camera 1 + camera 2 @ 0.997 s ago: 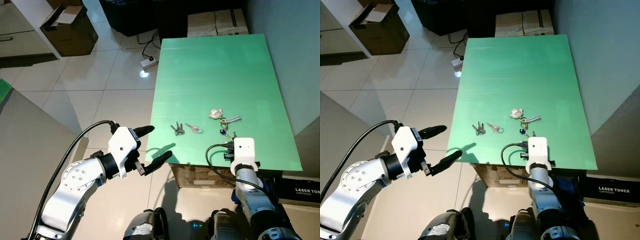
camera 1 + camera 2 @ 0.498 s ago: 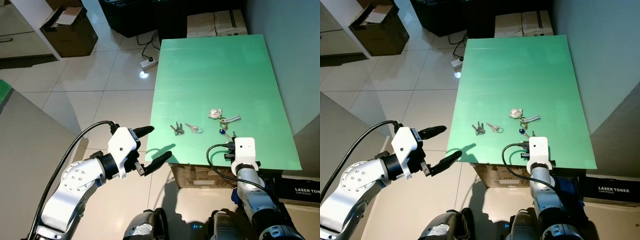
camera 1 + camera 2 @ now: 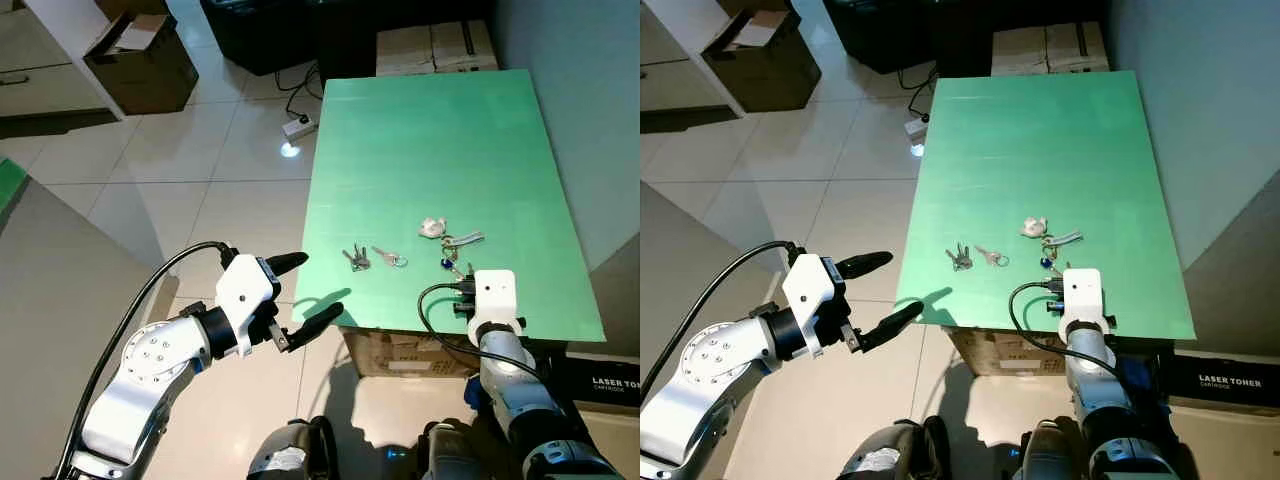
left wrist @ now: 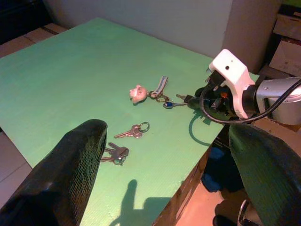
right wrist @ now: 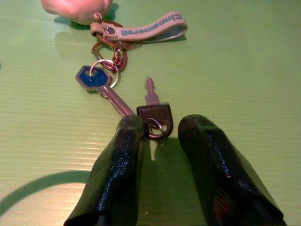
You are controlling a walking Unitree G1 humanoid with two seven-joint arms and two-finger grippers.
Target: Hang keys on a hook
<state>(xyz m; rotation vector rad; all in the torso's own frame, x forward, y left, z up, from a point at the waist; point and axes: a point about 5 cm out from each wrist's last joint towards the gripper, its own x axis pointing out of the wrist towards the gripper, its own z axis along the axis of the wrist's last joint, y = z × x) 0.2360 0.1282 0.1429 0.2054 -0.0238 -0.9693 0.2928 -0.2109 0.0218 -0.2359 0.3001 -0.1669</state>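
My left gripper (image 3: 308, 290) hovers off the desk's (image 3: 430, 130) near left edge, fingers spread, empty. My right gripper (image 5: 157, 132) sits low on the desk, fingers parted astride a black-headed key (image 5: 154, 115). Just beyond: blue key (image 5: 96, 78), strap fob (image 5: 150, 29). Farther left, a bunch of keys (image 3: 356, 259) and a single key on a ring.

Green rectangular tabletop (image 3: 430, 130) spans middle of scene, ribbed surface. Pale glossy tiled floor (image 3: 200, 170) to its left. Open brown cardboard box (image 3: 140, 60) on floor at far left, beside white shelf unit (image 3: 70, 50). White power strip (image 3: 297, 125) with black cable on floor near table's far corner. Two closed cardboard boxes (image 3: 435, 45) behind table's far edge. Black toner carton (image 3: 605, 375) at near right.
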